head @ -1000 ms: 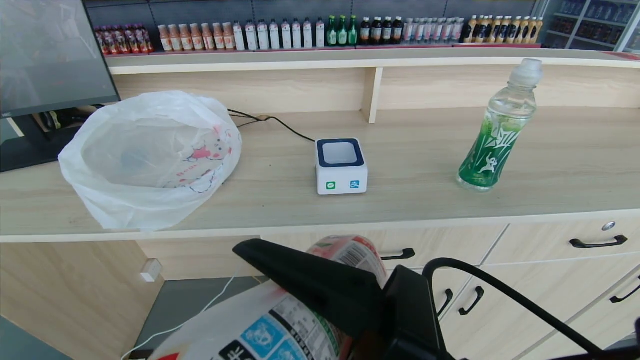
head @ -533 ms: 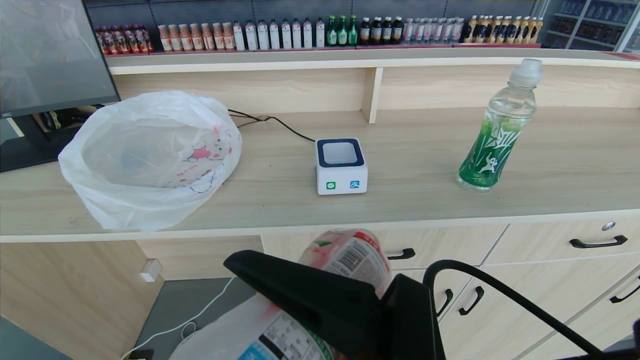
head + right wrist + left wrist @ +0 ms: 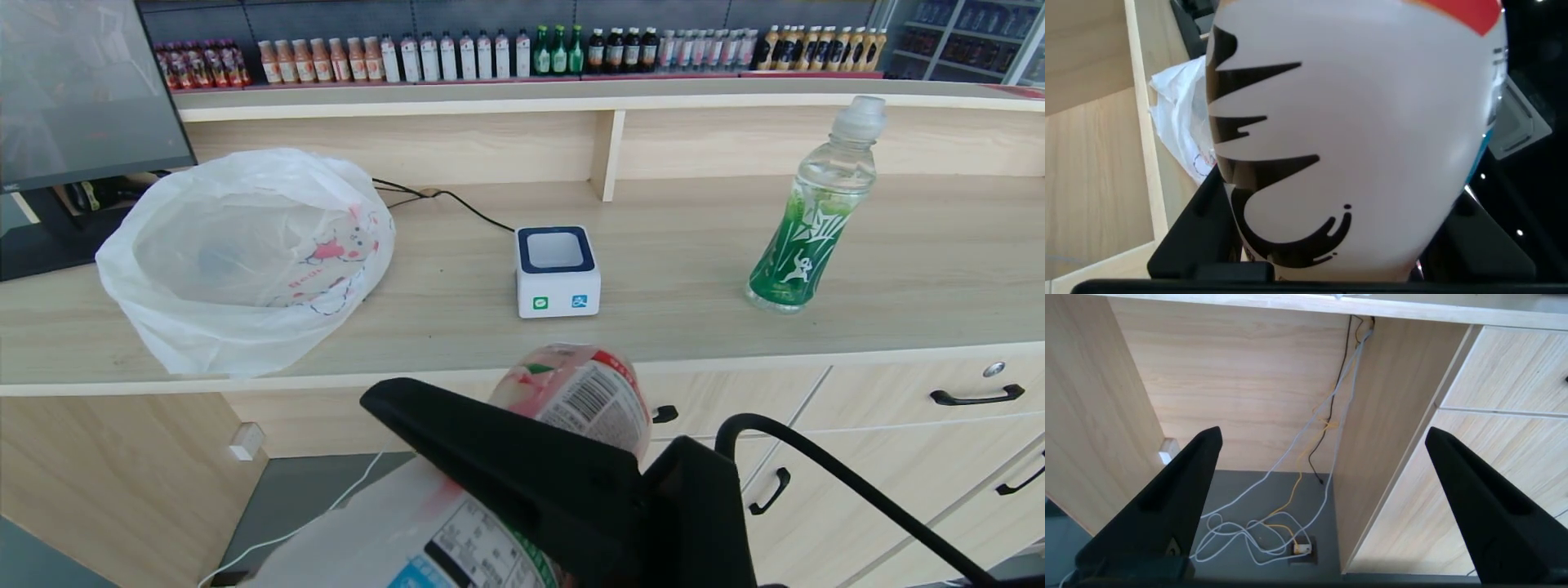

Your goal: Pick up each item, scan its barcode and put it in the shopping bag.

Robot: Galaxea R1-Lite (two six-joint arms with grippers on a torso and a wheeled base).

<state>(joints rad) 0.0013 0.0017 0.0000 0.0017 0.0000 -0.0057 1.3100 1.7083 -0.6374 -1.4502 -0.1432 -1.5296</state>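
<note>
- pale wooden counter (image 3: 694, 245) with an upright divider (image 3: 606, 153) at its back
- dark monitor (image 3: 82, 90) at its left end
- drink bottles (image 3: 522, 51) lined along the far shelf
- drawers (image 3: 882, 392) with black handles below
- cables (image 3: 1328, 423) hanging down to the floor

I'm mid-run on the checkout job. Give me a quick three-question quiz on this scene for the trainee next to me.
1. True or false: the green bottle stands upright on the counter, on the robot's right of the scanner.
2. Which gripper is shut on the white bottle with the barcode label? A) left B) right C) neither
3. Fill in: the left gripper, down in front of the cabinet with the loose cables, is ___ and holds nothing.

Key: 1 true. 2 B, the right gripper. 3 open.
</note>
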